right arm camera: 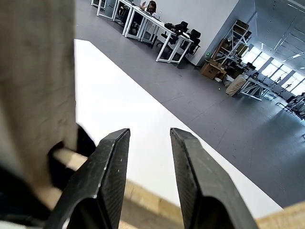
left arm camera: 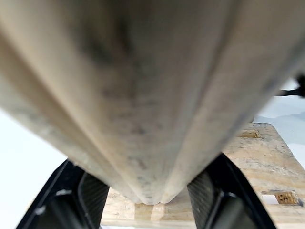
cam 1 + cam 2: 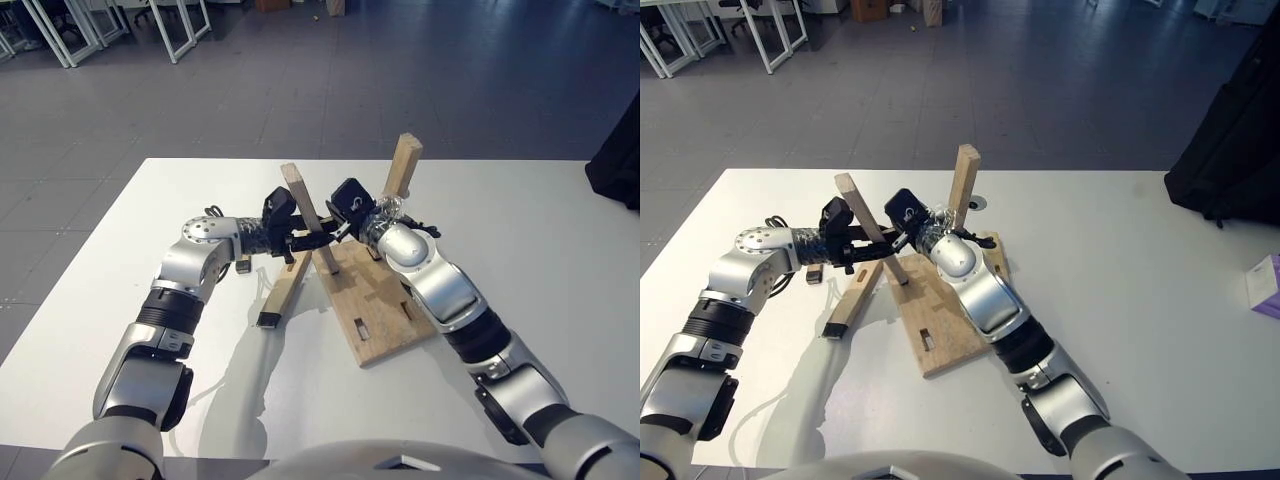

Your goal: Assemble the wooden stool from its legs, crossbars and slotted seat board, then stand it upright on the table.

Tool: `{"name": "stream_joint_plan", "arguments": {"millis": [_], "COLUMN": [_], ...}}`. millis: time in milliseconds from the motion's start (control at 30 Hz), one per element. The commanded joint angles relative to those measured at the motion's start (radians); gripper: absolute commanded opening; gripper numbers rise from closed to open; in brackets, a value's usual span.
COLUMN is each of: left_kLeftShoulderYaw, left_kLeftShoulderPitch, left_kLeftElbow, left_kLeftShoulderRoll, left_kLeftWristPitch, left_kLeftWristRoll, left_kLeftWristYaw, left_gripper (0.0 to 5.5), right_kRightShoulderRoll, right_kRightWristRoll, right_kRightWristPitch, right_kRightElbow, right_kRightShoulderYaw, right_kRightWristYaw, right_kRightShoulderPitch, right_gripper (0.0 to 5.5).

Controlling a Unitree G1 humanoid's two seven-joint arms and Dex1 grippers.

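The slotted seat board (image 3: 380,305) lies flat on the white table. Two wooden legs stand up from it: a tilted one (image 3: 303,208) at its left end and another (image 3: 404,168) at the back. My left gripper (image 3: 306,241) is shut on the tilted leg (image 2: 143,95) low down, its black fingers (image 2: 86,195) on either side, with the board (image 2: 267,157) behind. My right gripper (image 1: 148,136) is mostly shut right beside the same leg (image 1: 38,86), nothing between its fingers. A third leg (image 3: 284,291) lies flat on the table left of the board.
A wooden bar with a dark end (image 3: 243,266) rests on the table near my left wrist. At the table's right edge sit a black bag (image 3: 1230,150) and a purple box (image 3: 1268,285). The table (image 3: 560,230) has bare room on the right and at the front left.
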Motion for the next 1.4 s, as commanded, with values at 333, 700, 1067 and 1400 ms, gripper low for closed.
{"name": "stream_joint_plan", "arguments": {"millis": [333, 700, 1067, 1400], "left_kLeftShoulderYaw": [-0.204, -0.208, -0.214, -0.135], "left_kLeftShoulderPitch": [0.066, 0.023, -0.055, -0.303], "left_kLeftElbow": [0.213, 0.268, 0.365, 0.609], "left_kLeftShoulderRoll": [0.035, 0.008, -0.059, -0.130], "left_kLeftWristPitch": [0.117, -0.034, -0.170, -0.379], "left_kLeftWristRoll": [0.206, 0.202, 0.172, 0.221], "left_kLeftWristYaw": [-0.022, -0.117, -0.295, -0.296], "left_gripper": [2.04, 2.04, 2.04, 2.04], "right_kRightShoulderRoll": [-0.315, 0.048, -0.060, -0.636], "right_kRightWristRoll": [0.518, 0.191, 0.334, 0.381], "right_kRightWristPitch": [0.469, 0.107, 0.417, 0.367], "right_kRightElbow": [-0.422, 0.084, -0.310, -0.558], "right_kRightShoulderYaw": [-0.505, -0.303, -0.316, -0.062], "right_kRightWristYaw": [0.411, 0.012, 0.215, 0.648], "right_kRightShoulderPitch": [0.230, -0.111, 0.060, 0.419], "right_gripper": [1.55, 1.55, 1.55, 1.55]}}
